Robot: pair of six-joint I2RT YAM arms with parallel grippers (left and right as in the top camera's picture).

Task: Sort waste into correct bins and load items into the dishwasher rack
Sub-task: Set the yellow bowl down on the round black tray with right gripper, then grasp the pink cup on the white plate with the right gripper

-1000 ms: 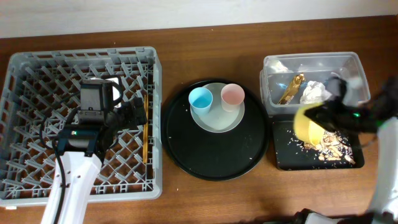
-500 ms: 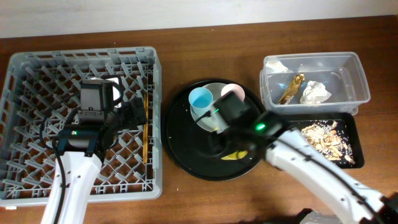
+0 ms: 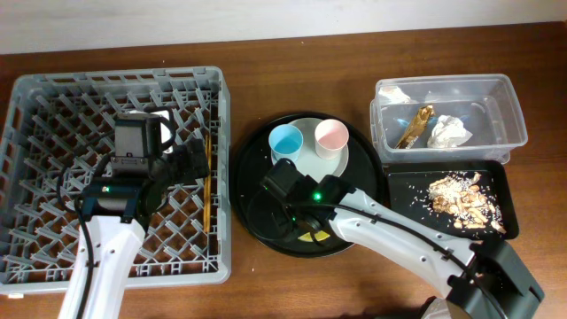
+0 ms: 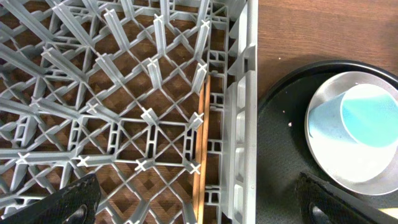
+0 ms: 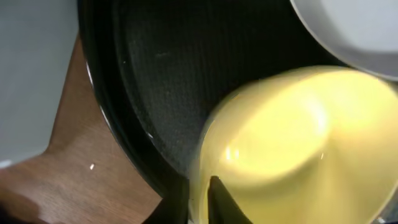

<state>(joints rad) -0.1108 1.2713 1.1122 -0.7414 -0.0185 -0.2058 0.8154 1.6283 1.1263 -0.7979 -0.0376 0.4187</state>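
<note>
My right gripper [image 3: 299, 221] is shut on the rim of the yellow bowl [image 3: 312, 236], low over the front of the round black tray [image 3: 252, 168]. The bowl fills the right wrist view [image 5: 292, 124], with a finger [image 5: 205, 199] on its rim. My left gripper [image 3: 192, 162] is open and empty over the grey dishwasher rack [image 3: 35, 115], above the chopsticks [image 3: 207, 182] lying in it by the right wall [image 4: 202, 143]. The blue cup [image 3: 285, 140] and pink cup [image 3: 330, 136] stand on the pale plate [image 3: 310, 168].
The clear tub [image 3: 496, 89] at the right holds the white napkin [image 3: 448, 131] and the gold wrapper [image 3: 415, 127]. The black rectangular tray [image 3: 403, 226] in front of it holds beige food scraps [image 3: 461, 199].
My right arm has swung left with the yellow bowl, from over the black rectangular tray to the front of the round black tray. The left arm has not moved.
</note>
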